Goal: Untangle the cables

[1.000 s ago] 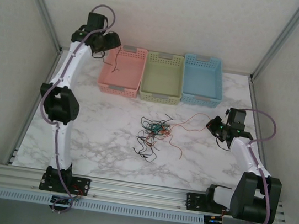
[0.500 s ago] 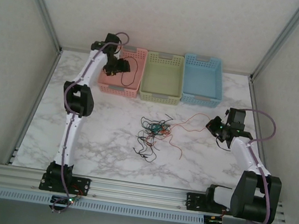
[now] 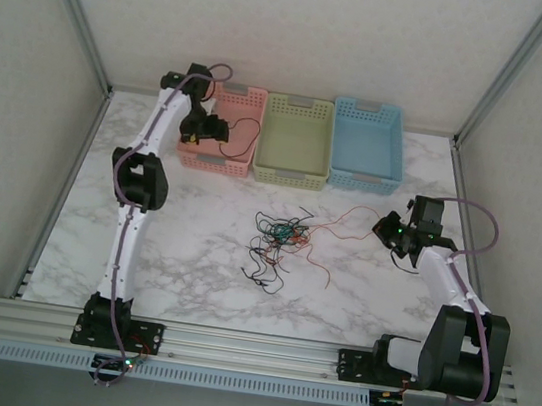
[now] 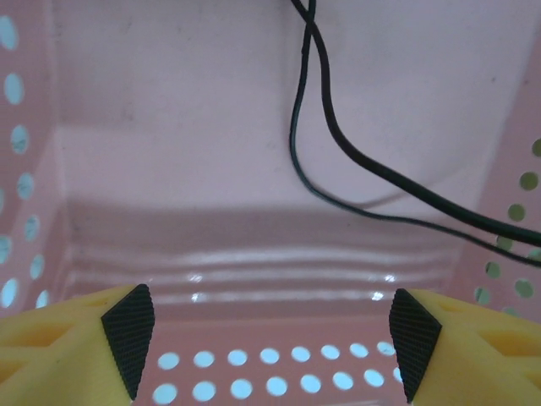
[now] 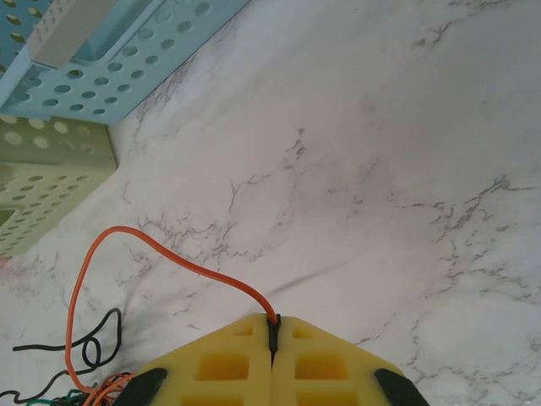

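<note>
The cables [image 3: 281, 237] lie as a loose tangle of black, orange and green wires on the middle of the marble table. One orange cable [image 3: 348, 212] runs from the tangle to my right gripper [image 3: 387, 228], which is shut on its end [image 5: 272, 326]. In the right wrist view that orange cable [image 5: 169, 254] arcs left and down toward the tangle [image 5: 84, 391]. My left gripper [image 3: 206, 131] hovers over the pink basket [image 3: 218, 163], open, with nothing between its pads [image 4: 131, 334]. A black cable [image 4: 338, 139] lies loose on the basket's floor, ahead of the left gripper [image 4: 270, 338].
A green basket [image 3: 290, 176] and a blue basket [image 3: 363, 183] stand beside the pink one along the back. Both show at the top left of the right wrist view, blue [image 5: 101, 68] above green [image 5: 42, 186]. Metal frame posts and white walls border the table.
The left arm swung from the back-left corner to over the pink basket with the black cable. Its jaws widened and the cable now lies in the basket. The right arm barely moved.
</note>
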Controlling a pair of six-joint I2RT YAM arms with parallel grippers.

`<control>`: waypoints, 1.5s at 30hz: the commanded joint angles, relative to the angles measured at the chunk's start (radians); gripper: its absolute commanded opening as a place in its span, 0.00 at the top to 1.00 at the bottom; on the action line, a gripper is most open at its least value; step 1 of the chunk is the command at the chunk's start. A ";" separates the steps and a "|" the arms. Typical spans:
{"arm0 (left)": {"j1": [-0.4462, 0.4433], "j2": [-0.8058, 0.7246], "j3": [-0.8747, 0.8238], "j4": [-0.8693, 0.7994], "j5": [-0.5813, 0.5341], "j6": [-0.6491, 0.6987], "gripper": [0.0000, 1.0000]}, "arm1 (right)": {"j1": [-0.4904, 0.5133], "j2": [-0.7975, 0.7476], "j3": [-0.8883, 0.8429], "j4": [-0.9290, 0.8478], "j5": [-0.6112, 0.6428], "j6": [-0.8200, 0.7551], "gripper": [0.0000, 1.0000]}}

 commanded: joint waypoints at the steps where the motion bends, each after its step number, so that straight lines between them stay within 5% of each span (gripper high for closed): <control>1: 0.020 -0.140 -0.034 -0.044 -0.089 0.017 0.25 | 0.004 0.013 -0.009 0.010 -0.020 0.011 1.00; 14: 0.023 -0.411 -0.361 0.363 0.224 -0.139 0.27 | 0.004 0.013 -0.010 0.015 -0.028 0.014 1.00; 25: -0.174 -0.252 -0.096 0.278 0.020 0.206 0.20 | 0.005 0.006 -0.007 0.003 -0.027 0.009 1.00; 37: -0.202 -0.145 -0.066 0.243 -0.092 0.342 0.17 | 0.004 0.027 0.004 -0.007 -0.015 0.001 1.00; 42: -0.202 -0.152 -0.095 0.243 -0.078 0.338 0.33 | 0.004 0.031 0.004 -0.010 -0.013 -0.001 1.00; 45: -0.201 -0.164 -0.096 0.256 -0.117 0.325 0.64 | 0.005 0.028 0.004 -0.010 -0.013 -0.002 1.00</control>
